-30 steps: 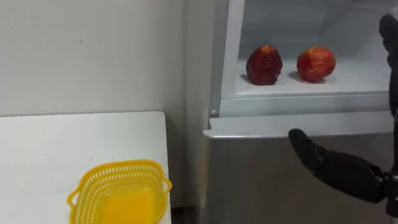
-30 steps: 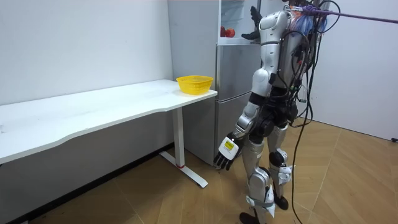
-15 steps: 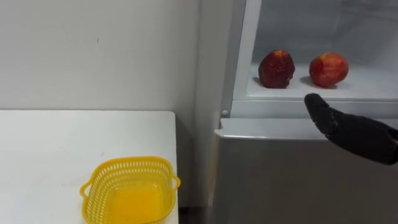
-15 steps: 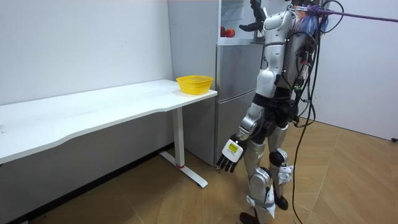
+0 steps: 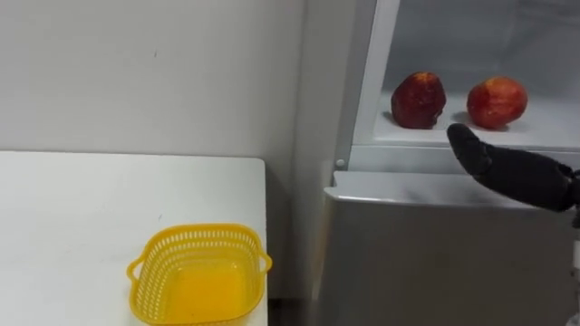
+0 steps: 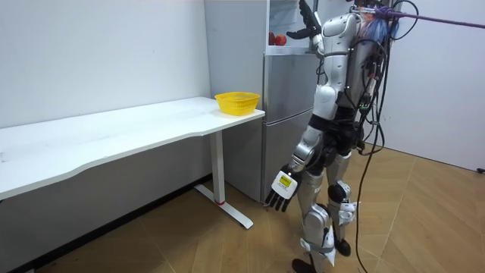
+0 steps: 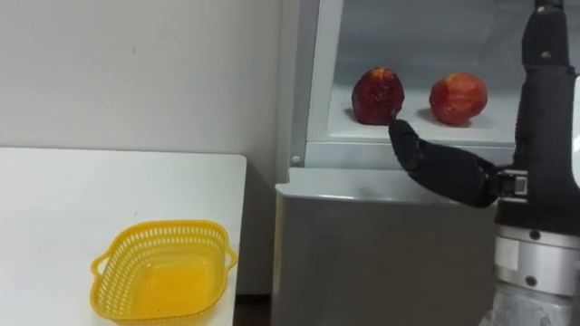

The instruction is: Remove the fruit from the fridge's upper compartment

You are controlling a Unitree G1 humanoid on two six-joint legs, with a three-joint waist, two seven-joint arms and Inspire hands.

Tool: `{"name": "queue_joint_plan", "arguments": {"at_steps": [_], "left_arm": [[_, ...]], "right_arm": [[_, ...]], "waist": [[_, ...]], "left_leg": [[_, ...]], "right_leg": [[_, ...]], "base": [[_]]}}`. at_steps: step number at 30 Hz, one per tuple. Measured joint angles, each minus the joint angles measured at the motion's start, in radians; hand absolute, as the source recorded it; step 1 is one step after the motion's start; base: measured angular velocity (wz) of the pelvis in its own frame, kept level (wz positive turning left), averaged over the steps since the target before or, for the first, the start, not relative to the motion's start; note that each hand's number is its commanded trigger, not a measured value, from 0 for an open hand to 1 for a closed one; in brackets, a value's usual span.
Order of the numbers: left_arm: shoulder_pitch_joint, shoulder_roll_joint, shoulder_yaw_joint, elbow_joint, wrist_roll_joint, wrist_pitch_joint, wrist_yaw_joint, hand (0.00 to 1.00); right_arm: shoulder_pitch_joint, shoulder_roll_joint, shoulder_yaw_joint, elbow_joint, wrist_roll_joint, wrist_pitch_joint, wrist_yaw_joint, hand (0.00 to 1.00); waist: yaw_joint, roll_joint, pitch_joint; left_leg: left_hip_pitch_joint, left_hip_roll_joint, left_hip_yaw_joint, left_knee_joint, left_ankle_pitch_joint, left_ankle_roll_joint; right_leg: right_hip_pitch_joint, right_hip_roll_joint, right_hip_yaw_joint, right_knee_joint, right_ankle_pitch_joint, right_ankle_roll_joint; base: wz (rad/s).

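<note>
Two red apples lie on the white shelf (image 5: 471,133) of the open upper fridge compartment: a dark red apple (image 5: 418,100) on the left and a brighter red apple (image 5: 497,101) to its right. My right hand (image 7: 444,167) is raised in front of the shelf's front edge, open, its thumb tip just below the dark red apple (image 7: 377,95) and apart from both. Its straight fingers rise at the right side of the opening. In the room view I stand close to the fridge with the right hand (image 6: 305,23) up. My left hand (image 6: 280,189) hangs open by my thigh.
A yellow mesh basket (image 5: 198,232) sits empty at the near right corner of the white table (image 5: 91,208), left of the fridge. The grey lower fridge door (image 5: 435,254) is closed below the shelf. A white wall stands behind the table.
My right hand has risen from in front of the lower door to the shelf's edge, near the dark apple. The eye view has shifted, so everything sits further right. The apples lie as before.
</note>
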Motion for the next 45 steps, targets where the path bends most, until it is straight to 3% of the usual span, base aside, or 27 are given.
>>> {"name": "queue_joint_plan", "arguments": {"at_steps": [10, 15, 31, 37, 41, 45], "left_arm": [[-0.003, 0.006, 0.006, -0.010, 0.067, 0.027, 0.008, 0.00], [-0.001, 0.007, 0.006, -0.047, 0.086, 0.064, 0.005, 0.00], [-0.001, 0.011, 0.007, -0.048, 0.086, 0.108, -0.018, 0.00], [-0.002, 0.021, 0.006, -0.049, 0.085, 0.108, -0.021, 0.00], [-0.004, 0.030, -0.004, -0.050, 0.086, 0.108, -0.018, 0.00], [-0.003, 0.033, -0.004, -0.072, 0.086, 0.122, -0.014, 0.00]], "right_arm": [[-0.117, -0.001, 0.004, 0.123, 0.001, 0.049, 0.008, 0.00], [-0.143, -0.005, 0.009, 0.155, 0.026, 0.108, 0.049, 0.00], [-0.235, -0.068, 0.053, 0.301, 0.113, 0.167, 0.123, 0.00], [-0.283, -0.068, 0.066, 0.383, 0.149, 0.173, 0.142, 0.00], [-0.294, -0.106, 0.092, 0.399, 0.160, 0.173, 0.147, 0.00], [-0.295, -0.115, 0.091, 0.427, 0.169, 0.178, 0.157, 0.00]], "waist": [[0.011, -0.005, -0.0031], [0.016, -0.007, -0.0045], [0.065, -0.006, -0.0046], [0.063, -0.008, -0.0039], [0.061, -0.010, -0.0033], [0.060, -0.018, -0.0012]], "left_leg": [[-0.017, -0.001, -0.025, 0.014, 0.000, 0.000], [-0.034, -0.002, -0.050, 0.026, 0.000, 0.000], [-0.043, -0.006, -0.054, 0.035, 0.003, 0.002], [-0.044, -0.006, -0.055, 0.034, 0.003, 0.002], [-0.043, -0.007, -0.055, 0.035, 0.003, 0.002], [-0.045, -0.007, -0.055, 0.034, 0.003, 0.003]], "right_leg": [[-0.001, -0.006, -0.054, 0.000, 0.001, -0.001], [-0.001, -0.010, -0.095, -0.001, 0.001, -0.001], [0.003, -0.018, -0.113, 0.002, 0.003, -0.004], [0.003, -0.018, -0.115, 0.001, 0.003, -0.004], [0.004, -0.018, -0.115, 0.001, 0.003, -0.004], [0.001, -0.019, -0.115, 0.002, 0.003, -0.004]], "base": [[0.06], [0.15], [0.02], [0.00], [0.00], [0.00]]}}
